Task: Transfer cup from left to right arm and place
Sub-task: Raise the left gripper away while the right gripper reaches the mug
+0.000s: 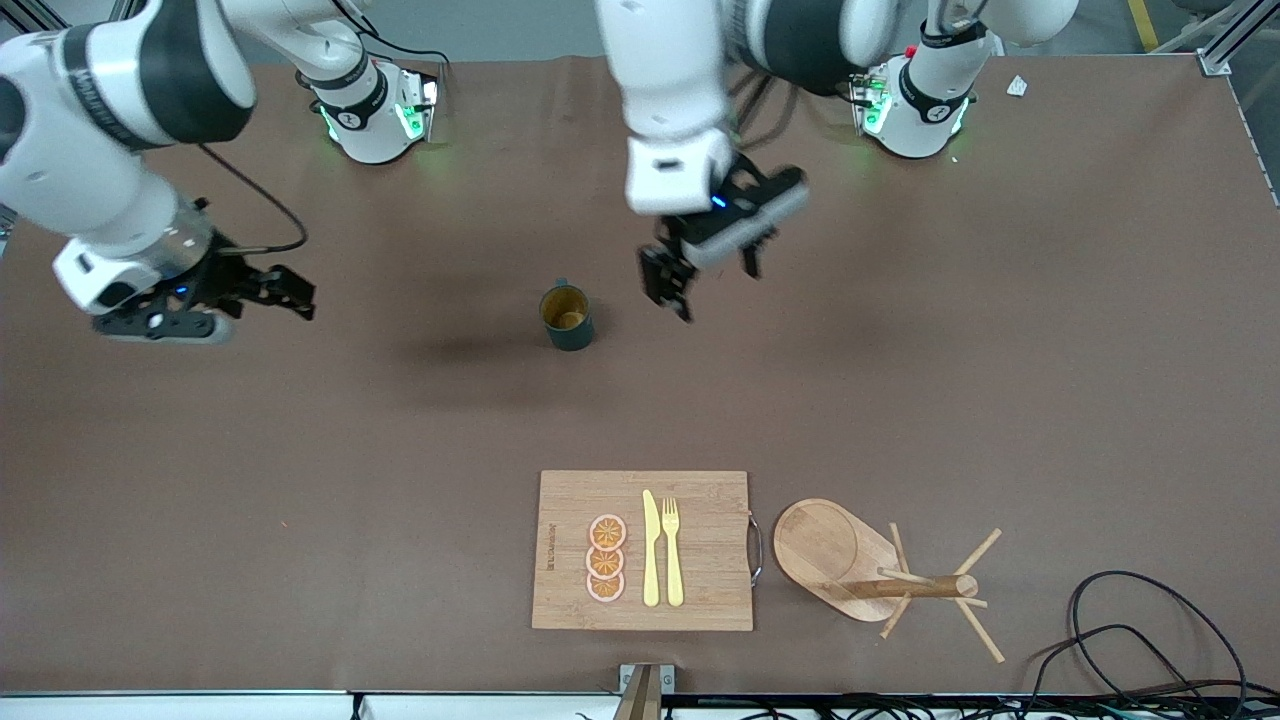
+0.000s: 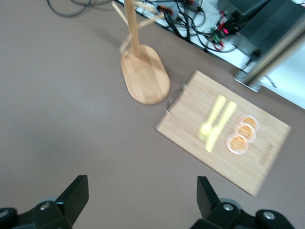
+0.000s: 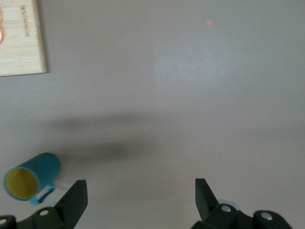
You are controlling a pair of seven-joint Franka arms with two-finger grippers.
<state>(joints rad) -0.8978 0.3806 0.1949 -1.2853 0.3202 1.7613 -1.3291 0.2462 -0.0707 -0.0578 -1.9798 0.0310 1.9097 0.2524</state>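
The dark teal cup (image 1: 567,318) stands upright on the brown table, its tan inside showing. It also shows in the right wrist view (image 3: 31,179), with its handle visible. My left gripper (image 1: 705,278) is open and empty, high over the table and off to one side of the cup, toward the left arm's end. In the left wrist view the left gripper (image 2: 141,185) has only bare table between its fingers. My right gripper (image 1: 297,290) is open and empty, well away from the cup toward the right arm's end. In the right wrist view the right gripper (image 3: 140,185) is also over bare table.
A wooden cutting board (image 1: 700,590) with orange slices (image 1: 606,558), a yellow knife and a fork lies near the front edge. A wooden peg stand (image 1: 850,560) on an oval base stands beside it. Black cables (image 1: 1130,630) lie at the front corner.
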